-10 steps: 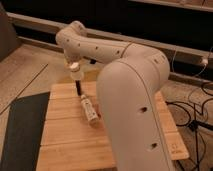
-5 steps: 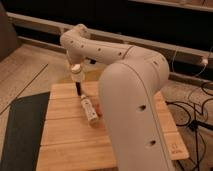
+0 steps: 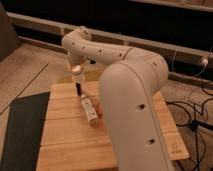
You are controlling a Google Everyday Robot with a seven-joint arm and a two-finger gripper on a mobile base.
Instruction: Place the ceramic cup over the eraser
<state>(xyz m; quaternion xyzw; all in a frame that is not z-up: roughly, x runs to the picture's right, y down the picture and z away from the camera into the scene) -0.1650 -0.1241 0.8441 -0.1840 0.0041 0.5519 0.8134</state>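
The cup [image 3: 76, 69] is held tight in the gripper [image 3: 75, 72], up in the air over the far edge of the table [image 3: 67, 145]. It has been moved only a tiny bit sideways — the eraser [image 3: 78, 89] lies just below, not yet covered.

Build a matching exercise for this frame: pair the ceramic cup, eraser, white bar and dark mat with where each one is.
1 ceramic cup
2 eraser
3 white bar
4 dark mat

a along the wooden table's left side
b held in the gripper, above the table's far end
c on the wood, close below the cup
d on the wood, nearer the camera than the eraser

Pairs: 1-b, 2-c, 3-d, 4-a
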